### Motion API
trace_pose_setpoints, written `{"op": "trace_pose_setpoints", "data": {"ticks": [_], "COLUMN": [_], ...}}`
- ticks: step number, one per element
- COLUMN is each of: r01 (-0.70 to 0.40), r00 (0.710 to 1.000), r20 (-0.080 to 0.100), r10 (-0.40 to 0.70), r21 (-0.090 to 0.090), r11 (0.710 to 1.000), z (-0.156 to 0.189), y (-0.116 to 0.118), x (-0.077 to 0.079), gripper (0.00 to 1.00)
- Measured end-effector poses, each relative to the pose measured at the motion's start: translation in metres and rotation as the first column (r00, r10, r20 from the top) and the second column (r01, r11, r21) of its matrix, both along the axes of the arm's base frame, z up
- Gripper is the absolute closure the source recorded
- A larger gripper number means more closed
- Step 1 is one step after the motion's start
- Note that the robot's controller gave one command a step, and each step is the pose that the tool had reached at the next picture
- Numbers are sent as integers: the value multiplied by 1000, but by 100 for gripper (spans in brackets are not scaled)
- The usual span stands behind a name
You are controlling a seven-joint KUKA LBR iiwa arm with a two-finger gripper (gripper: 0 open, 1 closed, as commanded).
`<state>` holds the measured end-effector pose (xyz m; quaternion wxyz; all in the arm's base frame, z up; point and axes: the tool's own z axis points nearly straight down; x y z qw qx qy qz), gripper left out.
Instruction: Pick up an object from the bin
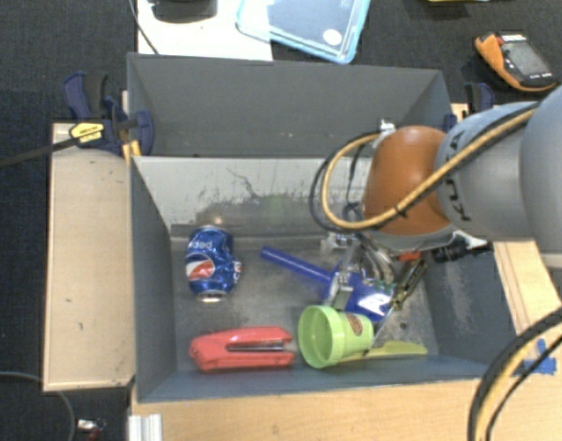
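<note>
My gripper hangs low in the bin's right half, under the arm's orange cover. Right below it lies a blue plastic thing with a long handle pointing left; its wider end reaches under the gripper. A light green cup lies on its side just in front of the gripper, its mouth to the left. A flat yellow-green strip sticks out from under the cup towards the right.
A crushed blue Pepsi can lies at the bin's left. A red stapler lies along the front wall, left of the cup. The arm and its cables cover the bin's right side.
</note>
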<state>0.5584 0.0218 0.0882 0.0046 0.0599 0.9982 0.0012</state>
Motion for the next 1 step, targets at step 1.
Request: {"op": "trace_pose_setpoints", "data": {"ticks": [1], "r01": [47], "r00": [999], "r20": [7], "r10": [-47], "r21": [-1], "r11": [999], "z": [-7], "y": [-2], "x": [29], "gripper": [100]}}
